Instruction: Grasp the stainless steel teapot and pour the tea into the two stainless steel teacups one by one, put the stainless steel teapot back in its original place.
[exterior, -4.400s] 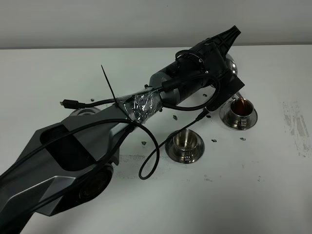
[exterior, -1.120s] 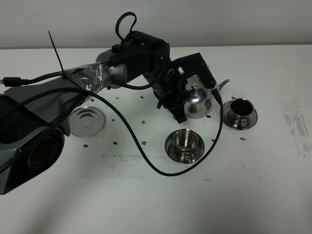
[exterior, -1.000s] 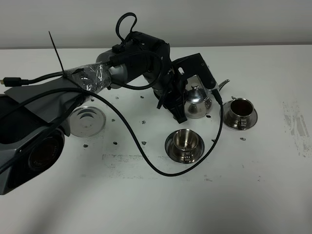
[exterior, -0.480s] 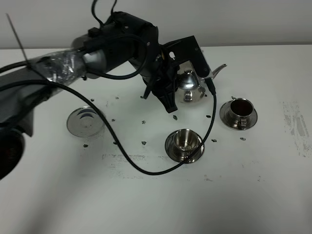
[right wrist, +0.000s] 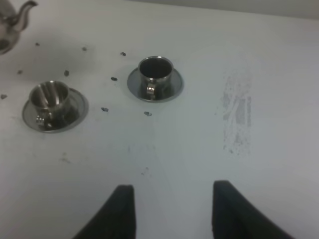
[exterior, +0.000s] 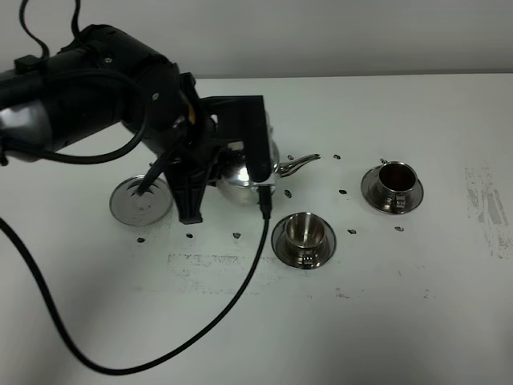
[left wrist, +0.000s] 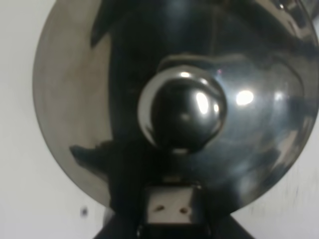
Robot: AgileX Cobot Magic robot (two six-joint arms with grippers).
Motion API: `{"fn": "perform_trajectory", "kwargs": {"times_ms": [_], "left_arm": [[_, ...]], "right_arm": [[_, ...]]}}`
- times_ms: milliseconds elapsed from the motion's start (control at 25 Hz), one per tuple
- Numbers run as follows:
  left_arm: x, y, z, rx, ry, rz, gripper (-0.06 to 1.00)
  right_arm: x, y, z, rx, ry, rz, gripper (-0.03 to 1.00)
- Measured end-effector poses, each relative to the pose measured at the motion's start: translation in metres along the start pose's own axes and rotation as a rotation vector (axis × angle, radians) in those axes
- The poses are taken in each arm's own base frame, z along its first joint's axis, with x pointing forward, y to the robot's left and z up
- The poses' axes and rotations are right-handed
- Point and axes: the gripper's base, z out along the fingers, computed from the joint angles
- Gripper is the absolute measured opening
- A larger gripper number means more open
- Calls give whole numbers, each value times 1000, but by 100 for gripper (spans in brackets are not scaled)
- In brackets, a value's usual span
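Exterior high view: left gripper point(exterior: 228, 200), jaws mostly closed, clasps the shiny rounded stainless steel teapot point(exterior: 234, 173) between the flat round steel disc point(exterior: 132, 205) and the nearer small steel teacup point(exterior: 304, 233). Its spout points toward the farther teacup point(exterior: 393, 183), which holds reddish-brown tea point(exterior: 393, 172). Right gripper point(right wrist: 172, 211): fingers parted, holding nothing.

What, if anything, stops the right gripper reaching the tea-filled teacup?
Nothing visible, so probably yes: the right gripper is open, only table lies between it and the tea-filled teacup, and the steel teapot is off to the side.
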Motion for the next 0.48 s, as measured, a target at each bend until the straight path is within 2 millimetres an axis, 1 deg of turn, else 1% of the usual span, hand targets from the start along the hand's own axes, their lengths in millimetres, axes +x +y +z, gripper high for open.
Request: {"fn": "perform_trajectory", "kwargs": {"times_ms": [40,120,200,360,480], "left_arm": [[7,1,-1,-11,16,19,18],[20,2,3,-26,47,57,18],[29,2,8,-37,62,115,18],[30,2,18,-42,57,269,18],[29,2,27,-50,46,342,18]], "right_arm": [[0,0,0,0,0,0,38],[0,0,0,0,0,0,38],[0,0,0,0,0,0,38],[0,0,0,0,0,0,38],[0,0,0,0,0,0,38]]}}
